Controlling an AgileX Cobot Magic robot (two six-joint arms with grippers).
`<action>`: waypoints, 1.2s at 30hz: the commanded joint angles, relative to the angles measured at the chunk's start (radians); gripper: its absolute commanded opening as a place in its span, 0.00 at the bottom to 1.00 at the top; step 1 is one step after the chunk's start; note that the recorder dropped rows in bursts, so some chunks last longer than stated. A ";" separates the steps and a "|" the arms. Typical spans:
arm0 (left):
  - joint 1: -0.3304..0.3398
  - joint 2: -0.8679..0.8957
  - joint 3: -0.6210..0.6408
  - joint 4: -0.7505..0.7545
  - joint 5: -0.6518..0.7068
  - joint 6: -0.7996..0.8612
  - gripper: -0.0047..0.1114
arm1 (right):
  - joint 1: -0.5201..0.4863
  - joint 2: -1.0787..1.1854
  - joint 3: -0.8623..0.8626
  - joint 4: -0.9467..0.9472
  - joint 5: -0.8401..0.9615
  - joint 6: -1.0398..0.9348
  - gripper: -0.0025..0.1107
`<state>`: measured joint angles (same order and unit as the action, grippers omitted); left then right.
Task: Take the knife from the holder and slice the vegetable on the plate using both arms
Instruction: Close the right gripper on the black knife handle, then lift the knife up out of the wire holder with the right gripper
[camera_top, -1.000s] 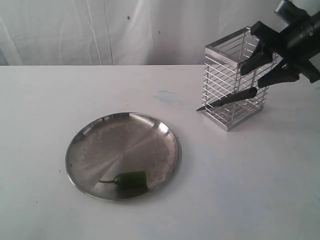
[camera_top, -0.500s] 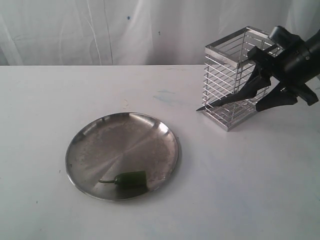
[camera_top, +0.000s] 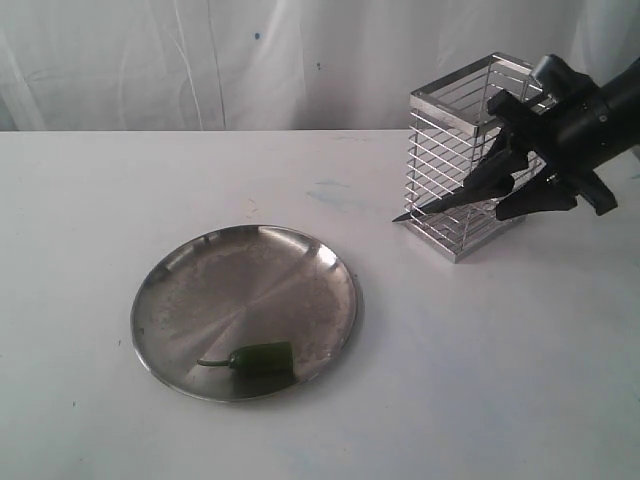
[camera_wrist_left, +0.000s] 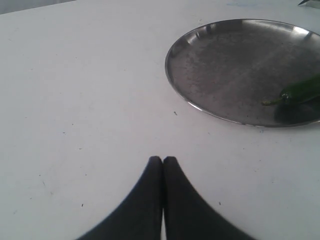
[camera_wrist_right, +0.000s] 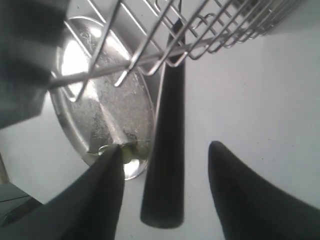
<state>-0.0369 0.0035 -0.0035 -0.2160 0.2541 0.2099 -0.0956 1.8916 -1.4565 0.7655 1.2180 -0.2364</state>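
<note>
Change since earlier frames: right end effector (camera_top: 518, 186) has come down from above the holder (camera_top: 470, 160) to the level of the knife handle; plate and vegetable did not move.
Left end effector (camera_wrist_left: 163, 161): fingers pressed together, holding nothing, above bare surface (camera_top: 80, 200) near the left edge, beside the plate (camera_top: 170, 300).
Vegetable (camera_top: 260, 357): lies at the front rim of the plate, stem to the left.
Knife (camera_top: 455, 198): pushed through the holder's lower bars at the far right of the table, long axis nearly level, tip to the left, handle to the right.
Right end effector: fingers spread apart, one each side of the handle (camera_wrist_right: 165, 165), touching it not yet.
Nearer arm: right, by far.
</note>
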 joint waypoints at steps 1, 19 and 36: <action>-0.008 -0.004 0.004 -0.005 0.001 0.000 0.04 | -0.005 0.017 0.003 0.040 -0.010 -0.026 0.45; -0.008 -0.004 0.004 -0.005 0.001 0.000 0.04 | -0.005 0.021 0.003 0.038 -0.040 -0.026 0.22; -0.008 -0.004 0.004 -0.005 0.001 0.000 0.04 | -0.005 0.021 0.001 0.020 0.003 -0.023 0.10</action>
<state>-0.0369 0.0035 -0.0035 -0.2160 0.2541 0.2099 -0.0992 1.9141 -1.4565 0.7775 1.2131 -0.2496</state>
